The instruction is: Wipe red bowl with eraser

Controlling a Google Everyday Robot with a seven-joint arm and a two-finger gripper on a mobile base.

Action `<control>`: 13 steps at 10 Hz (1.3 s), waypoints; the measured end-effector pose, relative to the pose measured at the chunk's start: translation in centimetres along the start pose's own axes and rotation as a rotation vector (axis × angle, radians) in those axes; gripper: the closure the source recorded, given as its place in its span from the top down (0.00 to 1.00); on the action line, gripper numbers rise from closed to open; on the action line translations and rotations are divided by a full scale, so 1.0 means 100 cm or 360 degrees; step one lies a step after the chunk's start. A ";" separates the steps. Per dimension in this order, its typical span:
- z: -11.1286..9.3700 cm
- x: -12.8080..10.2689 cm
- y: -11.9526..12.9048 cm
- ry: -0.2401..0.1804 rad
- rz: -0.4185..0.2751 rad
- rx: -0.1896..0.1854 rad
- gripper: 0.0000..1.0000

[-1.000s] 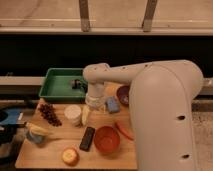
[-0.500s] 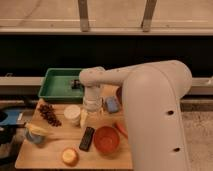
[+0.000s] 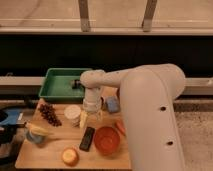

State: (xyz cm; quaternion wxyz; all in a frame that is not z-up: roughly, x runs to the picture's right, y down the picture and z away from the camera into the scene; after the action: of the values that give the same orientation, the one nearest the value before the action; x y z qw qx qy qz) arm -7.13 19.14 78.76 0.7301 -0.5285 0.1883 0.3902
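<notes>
Jaws: the two pale fingers (image 3: 83,120) stand apart, pointing down, with nothing between them. The gripper (image 3: 91,120) hangs just over the wooden table (image 3: 47,152), in the space between a white cup (image 3: 73,114) on its left in the camera view and a light blue block (image 3: 112,104) on its right. The wrist rises straight up from it to the elbow, and the white arm then runs off to the right into the robot's large body, which fills the right side of the view.

Eraser (image 3: 87,138): a flat black block lying on the table just in front of the gripper, its long side running roughly toward the camera. It lies apart from the fingers.

Red bowl (image 3: 107,140): upright on the table, just beside the eraser on its right. No contact between the two can be made out. An orange item (image 3: 121,128) lies at the bowl's far right edge.

Other items: a green tray (image 3: 62,84) behind the gripper at the table's far edge, dark grapes (image 3: 49,114) left of the cup, a banana (image 3: 38,129) near the left edge, and a round yellow-orange fruit (image 3: 70,156) at the near edge.
</notes>
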 end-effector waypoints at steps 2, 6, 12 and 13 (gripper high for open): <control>0.013 -0.004 0.001 0.0020 -0.0013 -0.0057 0.73; 0.033 -0.005 0.017 0.0152 0.0041 -0.0033 0.73; 0.042 0.000 0.016 0.0282 0.0210 0.0114 0.73; 0.045 0.000 0.017 0.0302 0.0227 0.0131 0.73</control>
State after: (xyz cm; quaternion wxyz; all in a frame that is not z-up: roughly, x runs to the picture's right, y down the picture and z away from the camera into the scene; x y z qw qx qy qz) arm -9.04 23.50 79.40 0.7004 -0.5178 0.3097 0.3812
